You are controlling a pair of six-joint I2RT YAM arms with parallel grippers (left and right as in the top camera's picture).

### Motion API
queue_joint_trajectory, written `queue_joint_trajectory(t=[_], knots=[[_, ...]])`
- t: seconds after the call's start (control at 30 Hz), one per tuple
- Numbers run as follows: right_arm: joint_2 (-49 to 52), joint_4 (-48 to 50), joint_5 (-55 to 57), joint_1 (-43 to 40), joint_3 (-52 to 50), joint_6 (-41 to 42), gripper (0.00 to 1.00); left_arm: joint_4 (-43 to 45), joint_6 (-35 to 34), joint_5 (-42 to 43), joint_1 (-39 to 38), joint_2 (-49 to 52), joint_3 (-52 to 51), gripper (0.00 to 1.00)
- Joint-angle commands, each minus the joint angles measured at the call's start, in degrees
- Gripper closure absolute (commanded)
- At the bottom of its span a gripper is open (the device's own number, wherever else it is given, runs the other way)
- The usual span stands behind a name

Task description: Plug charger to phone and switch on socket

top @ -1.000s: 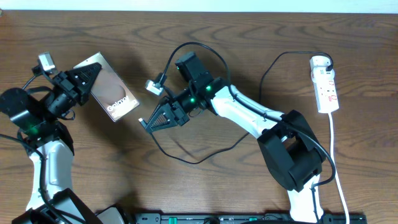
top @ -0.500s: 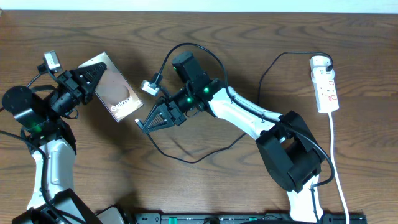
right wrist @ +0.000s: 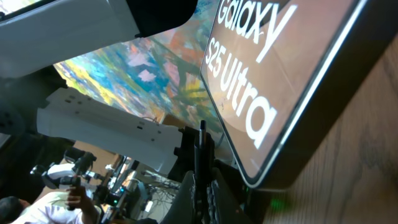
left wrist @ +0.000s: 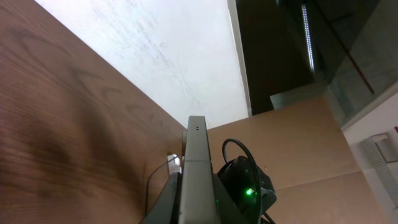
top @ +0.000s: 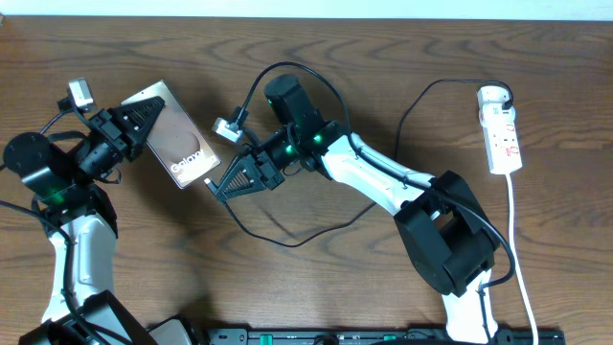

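Note:
The phone [top: 176, 144] is a glossy brown slab with white lettering, held tilted at the upper left by my left gripper [top: 134, 123], which is shut on its far end. In the left wrist view its grey edge [left wrist: 196, 168] stands between the fingers. My right gripper [top: 222, 184] is shut on the charger's plug tip [right wrist: 202, 149], right beside the phone's lower corner [right wrist: 273, 93]. The thin black charger cable [top: 287, 242] loops over the table to the white socket strip [top: 502, 134] at the far right.
The socket's white lead [top: 517, 249] runs down the right edge. My right arm's white links [top: 383, 182] stretch across the table's middle. A small white wrist camera block [top: 226, 127] sits near the right gripper. A black rail [top: 364, 335] lines the front edge.
My right gripper has moved left with the plug tip, closing on the phone's lower corner. The left gripper shifted the phone slightly right earlier, then held still.

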Motion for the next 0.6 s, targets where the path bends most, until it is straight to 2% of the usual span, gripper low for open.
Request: queue_joint_trajectory(t=[0.0,0.57], knots=[[-0.35,0.09,-1.25,0.31,0.42,0.81,0.99,0.63,-0.07,1.36,-0.20,-0.52,0.57,0.93],[-0.33,0.02,-0.68,0.28,0.42,1.29,0.99,0.63,-0.98,0.72,-1.20,-0.52,0.57,0.93]])
